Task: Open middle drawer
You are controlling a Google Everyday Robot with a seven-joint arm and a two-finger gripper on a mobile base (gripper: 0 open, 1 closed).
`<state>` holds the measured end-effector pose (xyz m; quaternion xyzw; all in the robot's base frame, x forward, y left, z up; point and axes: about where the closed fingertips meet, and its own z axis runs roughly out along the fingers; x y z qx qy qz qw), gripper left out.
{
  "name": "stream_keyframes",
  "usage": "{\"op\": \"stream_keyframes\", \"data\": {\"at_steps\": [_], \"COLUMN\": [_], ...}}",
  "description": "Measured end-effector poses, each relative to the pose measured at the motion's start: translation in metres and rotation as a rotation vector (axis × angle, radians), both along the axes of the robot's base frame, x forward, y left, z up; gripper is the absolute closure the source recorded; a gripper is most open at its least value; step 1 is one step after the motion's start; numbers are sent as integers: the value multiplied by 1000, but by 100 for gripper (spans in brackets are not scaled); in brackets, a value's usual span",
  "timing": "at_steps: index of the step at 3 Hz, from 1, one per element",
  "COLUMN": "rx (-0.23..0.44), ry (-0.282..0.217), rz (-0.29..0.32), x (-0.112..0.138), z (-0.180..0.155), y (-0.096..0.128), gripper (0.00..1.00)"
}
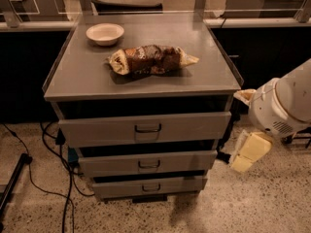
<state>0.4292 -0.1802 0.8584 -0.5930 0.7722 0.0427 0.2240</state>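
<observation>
The middle drawer (148, 162) is the grey metal front in the middle of three stacked drawers, with a small dark wire handle (148, 164) at its centre. It sits nearly flush between the taller top drawer (146, 128) and the smallest bottom drawer (148, 187). My white arm (284, 103) comes in from the right edge. My cream-coloured gripper (245, 154) hangs low to the right of the cabinet, level with the middle drawer and apart from it.
On the cabinet top (73, 76) lie a white bowl (105, 33) and a brown snack bag (151, 59). Black cables (53, 149) run over the speckled floor at the left. A dark bar (12, 188) lies at the lower left. A counter edge (252, 22) runs behind.
</observation>
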Motion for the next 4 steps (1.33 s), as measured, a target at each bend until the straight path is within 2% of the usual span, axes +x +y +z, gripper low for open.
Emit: {"op": "stream_keyframes", "data": {"at_steps": [2,4], "rx": [35,125], "ry": [42,13], "rz": [61,100], "x": [1,10], "z": [-84,-189], "y": [9,32], "gripper": [0,0]}}
